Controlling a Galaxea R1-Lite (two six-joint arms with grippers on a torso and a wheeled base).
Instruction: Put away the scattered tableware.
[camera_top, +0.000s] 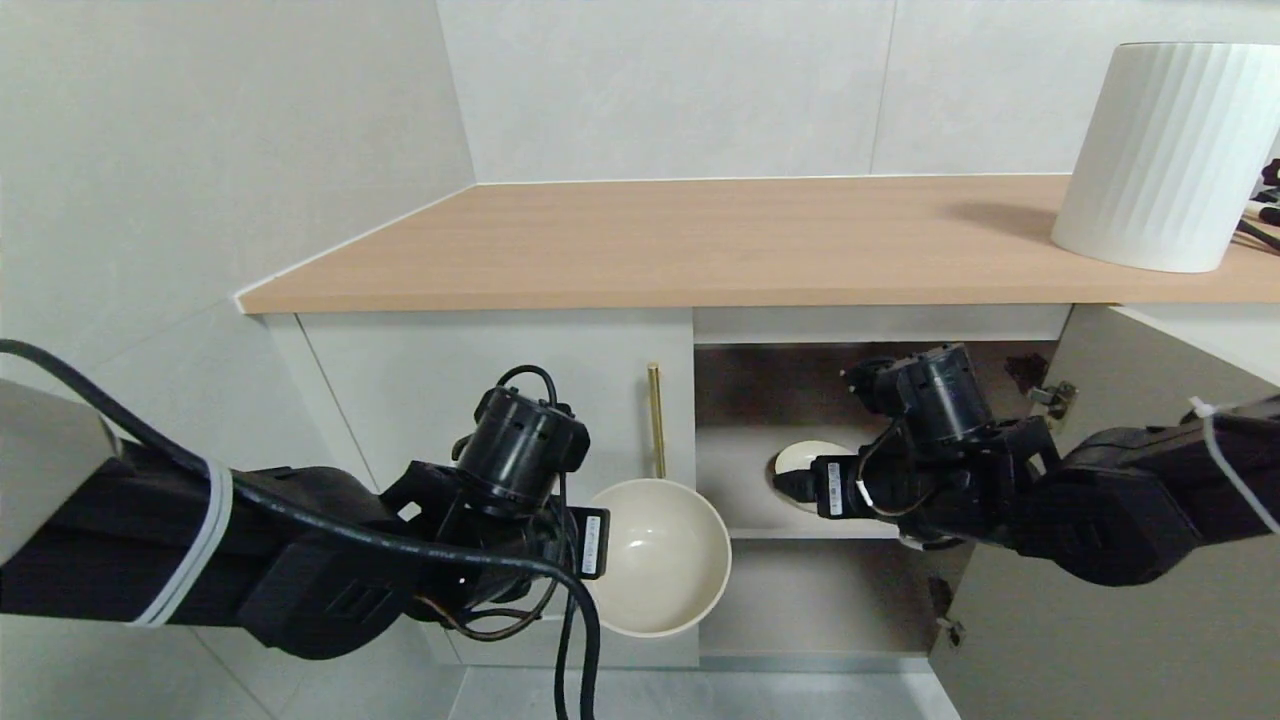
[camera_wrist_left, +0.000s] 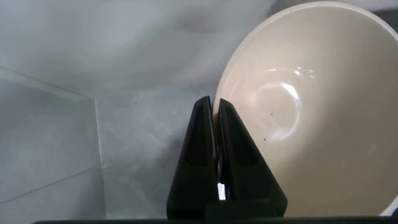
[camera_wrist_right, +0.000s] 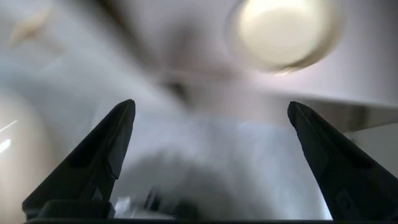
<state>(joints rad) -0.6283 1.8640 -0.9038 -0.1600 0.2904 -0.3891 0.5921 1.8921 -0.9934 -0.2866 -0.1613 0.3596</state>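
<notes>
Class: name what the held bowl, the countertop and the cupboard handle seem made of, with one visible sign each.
The bowl looks glazed ceramic, possibly melamine: glossy cream, bright highlights. The countertop looks wood or wood-look laminate: matte, fine straight grain. The handle looks metal, brass-coloured: slim bar with a sheen.

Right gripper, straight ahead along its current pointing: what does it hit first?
Likely the small white dish on the cabinet shelf: it lies ahead of the open right gripper, off-centre. Depth is unclear.

Even light; right wrist seemingly blurred
</notes>
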